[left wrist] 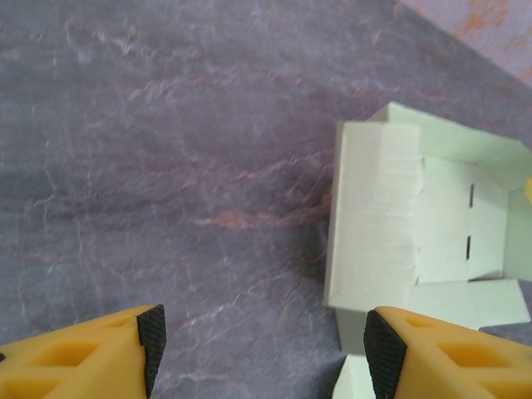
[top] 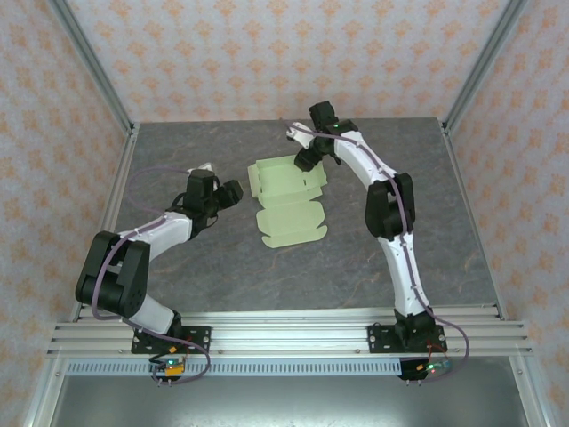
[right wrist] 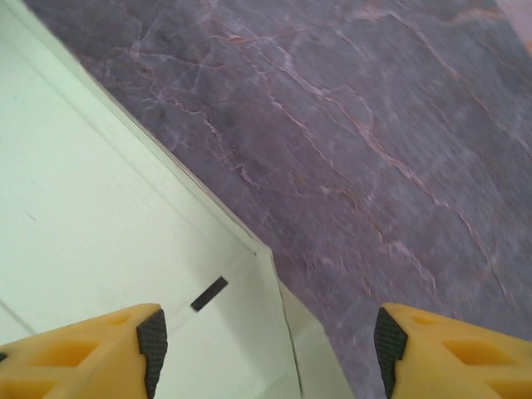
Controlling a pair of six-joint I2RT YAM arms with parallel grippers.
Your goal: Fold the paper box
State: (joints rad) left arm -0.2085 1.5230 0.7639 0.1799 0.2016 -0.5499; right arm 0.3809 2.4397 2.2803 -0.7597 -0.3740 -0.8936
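1. From the top camera I get bright, even, diffuse light from overhead. The table [top: 427, 231] reads clearly, with no glare.
2. Shadows there are soft and short: faint ones beside the arms and along the edges of the paper box [top: 289, 200].
3. The left wrist camera gives me a soft picture. The table's veins look smeared, and the yellow left tool [left wrist: 268, 345] is blurred at the bottom edge.
4. The paper box's pale card is close to washed out there, with a dim shadow on the table beside it.
5. On the right wrist camera the card is bright with little texture, the veins are sharper, and the right tool [right wrist: 270, 345] is out of focus.
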